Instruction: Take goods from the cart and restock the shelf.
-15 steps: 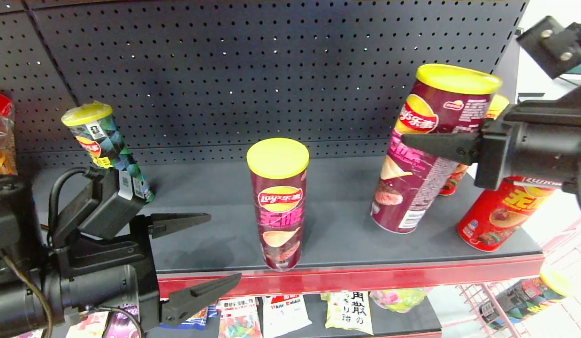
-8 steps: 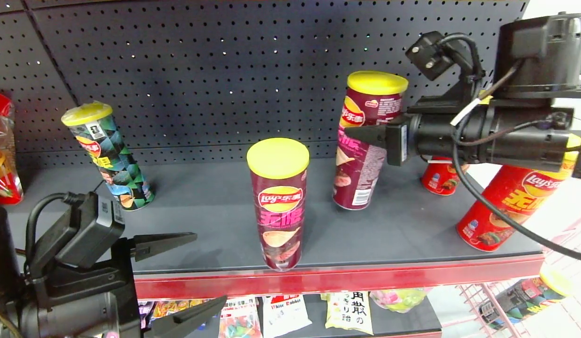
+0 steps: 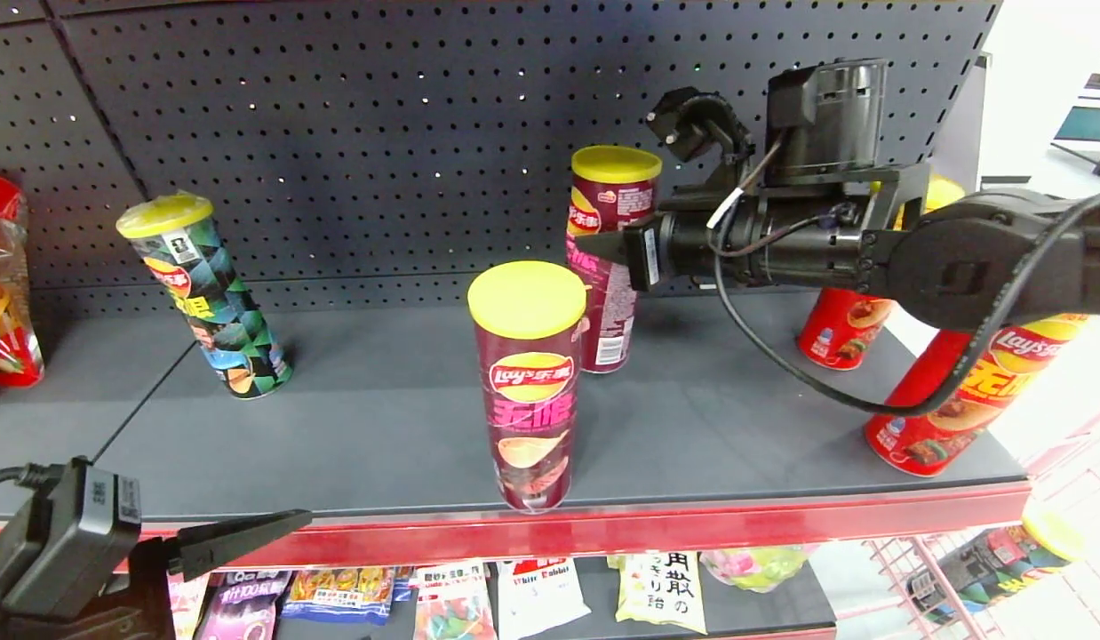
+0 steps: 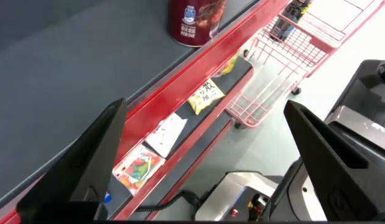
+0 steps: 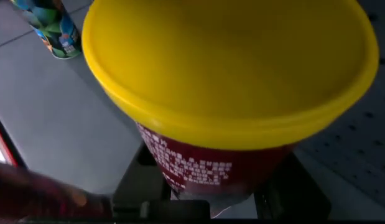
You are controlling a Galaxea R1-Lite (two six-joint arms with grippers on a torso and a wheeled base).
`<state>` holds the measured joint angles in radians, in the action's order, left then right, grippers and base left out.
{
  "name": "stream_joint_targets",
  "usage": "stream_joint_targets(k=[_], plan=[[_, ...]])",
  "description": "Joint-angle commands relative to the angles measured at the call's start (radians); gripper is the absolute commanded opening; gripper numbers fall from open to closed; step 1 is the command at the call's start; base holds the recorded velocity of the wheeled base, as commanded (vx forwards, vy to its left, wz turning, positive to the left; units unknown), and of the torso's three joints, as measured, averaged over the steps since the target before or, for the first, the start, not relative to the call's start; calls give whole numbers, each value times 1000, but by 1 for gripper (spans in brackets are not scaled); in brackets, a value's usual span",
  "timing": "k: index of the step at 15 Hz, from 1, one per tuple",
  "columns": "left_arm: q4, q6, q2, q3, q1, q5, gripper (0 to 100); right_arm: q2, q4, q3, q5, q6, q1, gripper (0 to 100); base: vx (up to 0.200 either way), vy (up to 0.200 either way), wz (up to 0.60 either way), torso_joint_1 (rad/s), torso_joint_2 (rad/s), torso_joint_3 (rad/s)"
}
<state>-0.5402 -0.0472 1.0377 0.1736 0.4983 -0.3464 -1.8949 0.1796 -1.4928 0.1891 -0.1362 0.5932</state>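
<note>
Shelf [image 3: 381,418]: grey deck with a red front lip, stock standing on it. The right arm reaches in level from the right, passing in front of the red cans [image 3: 954,400], wrist horizontal. Right gripper [image 3: 609,254]: jaws clenched on the maroon can [image 3: 614,191] at mid-height. That can is upright near the pegboard [image 3: 381,133], behind the front maroon can [image 3: 528,382]; whether its base rests on the deck cannot be confirmed.

Judgement: placing step, nearly complete. Recommend lowering until the base sits flat, then releasing and drawing straight back, clear of the front can.

Left gripper [image 4: 204,155]: low, before the shelf lip, jaws released and empty.
</note>
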Motion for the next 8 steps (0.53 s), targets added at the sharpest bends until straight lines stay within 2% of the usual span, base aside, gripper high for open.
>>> stream_joint_targets(k=[1,5,8], plan=[[-1,1,-27,-9,0,9,100,-59,1,-26,4,1,13,0,0,0,0,0,0,0],[-1,1,-34,-11,0,15,100,-102,81,-24,19,3,28,0,0,0,0,0,0,0],[-1,1,-42,-14,0,18,100,-108,92,-20,19,4,36,0,0,0,0,0,0,0]])
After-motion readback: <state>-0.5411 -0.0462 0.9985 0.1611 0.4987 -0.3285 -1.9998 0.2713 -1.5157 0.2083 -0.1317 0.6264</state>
